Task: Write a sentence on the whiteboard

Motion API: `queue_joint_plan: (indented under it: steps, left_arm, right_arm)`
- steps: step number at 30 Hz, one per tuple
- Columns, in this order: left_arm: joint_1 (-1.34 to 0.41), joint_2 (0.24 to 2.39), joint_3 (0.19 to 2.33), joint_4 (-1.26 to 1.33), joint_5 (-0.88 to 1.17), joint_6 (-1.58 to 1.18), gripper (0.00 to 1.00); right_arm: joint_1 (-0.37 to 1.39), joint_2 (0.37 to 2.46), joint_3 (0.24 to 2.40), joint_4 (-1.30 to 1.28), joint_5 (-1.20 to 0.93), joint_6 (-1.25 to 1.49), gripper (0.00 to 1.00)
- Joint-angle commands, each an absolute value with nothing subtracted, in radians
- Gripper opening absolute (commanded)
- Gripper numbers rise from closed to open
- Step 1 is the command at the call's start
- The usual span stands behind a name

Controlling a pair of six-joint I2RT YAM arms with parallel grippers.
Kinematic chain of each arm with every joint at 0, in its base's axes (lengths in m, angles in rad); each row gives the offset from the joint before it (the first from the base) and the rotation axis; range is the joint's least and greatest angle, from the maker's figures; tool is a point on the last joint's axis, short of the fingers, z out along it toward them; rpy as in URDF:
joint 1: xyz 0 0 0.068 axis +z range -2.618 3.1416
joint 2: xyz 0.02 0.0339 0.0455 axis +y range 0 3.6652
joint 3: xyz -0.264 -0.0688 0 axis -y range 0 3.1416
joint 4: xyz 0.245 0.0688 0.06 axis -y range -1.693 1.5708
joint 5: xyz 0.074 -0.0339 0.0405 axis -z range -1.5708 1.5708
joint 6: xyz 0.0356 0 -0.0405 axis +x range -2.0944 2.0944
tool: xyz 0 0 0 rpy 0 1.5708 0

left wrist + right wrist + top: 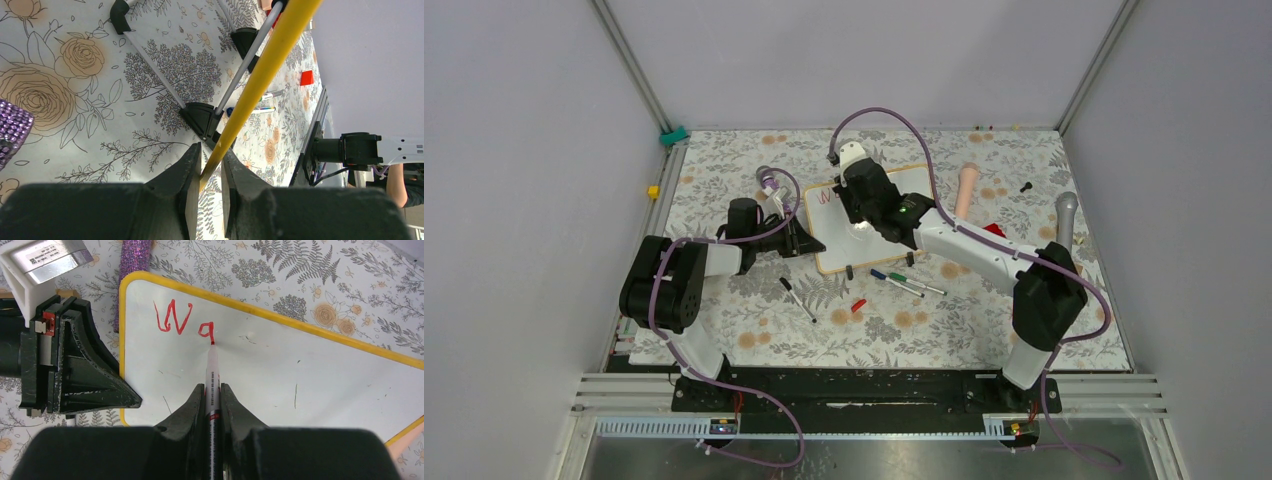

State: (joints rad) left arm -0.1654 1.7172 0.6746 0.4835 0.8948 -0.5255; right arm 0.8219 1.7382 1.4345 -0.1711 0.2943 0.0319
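**Two letters written, most of the sentence still to write**

On the left, the left end effector (207,172) has its dark, wedge-shaped fingers narrowed onto the yellow rim of the whiteboard (300,370), pinching its left edge. From its own wrist camera the rim runs up between the fingertips, and the black clip feet (200,117) stand on the printed cover below. A purple, glittery handle (135,255) lies just beyond that corner.

The whiteboard sits mid-desk, turned at an angle to both arms. Its face is glossy white with a few faint grey scuffs, and its corners are rounded. Near its upper left corner the sentence (182,322) so far reads "Wa" in red.

The right end effector (213,390) is closed on the pale barrel of a marker (212,370), which has a red band near the grip. The red tip touches the board at the foot of the "a".

I judge that the first word is in hand, with the third letter next. That calls for a slight lift of the tip, a short shift to the right and a light touch down. Meanwhile the left grip must brace the board, since the slick face and small feet could let it skate.

Further right, loose pens (904,284) and a red cap (858,305) lie on the desk (944,330), whose matte cover is printed with peach roses and grey ferns. A peach cylinder (966,190) rests beyond the board.
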Motion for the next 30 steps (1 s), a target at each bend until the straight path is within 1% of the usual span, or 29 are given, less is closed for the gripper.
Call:
queue_joint_plan:
  steps: [1, 7, 12, 30]
  left_arm:
    - [-0.159, 1.721, 0.680, 0.506, 0.857, -0.532, 0.00]
    - [-0.160, 1.721, 0.680, 0.506, 0.857, -0.531, 0.00]
    - [-0.159, 1.721, 0.680, 0.506, 0.856, -0.531, 0.00]
    - [-0.159, 1.721, 0.680, 0.506, 0.857, -0.530, 0.00]
  right_arm:
    - [0.809, 1.699, 1.431, -0.162, 0.307, 0.039, 0.00]
    - [0.809, 1.636, 1.419, -0.141, 0.273, 0.041, 0.00]
    - [0.803, 1.593, 1.394, -0.116, 0.292, 0.020, 0.00]
    - [0.793, 1.682, 1.459, -0.148, 0.279, 0.024, 0.00]
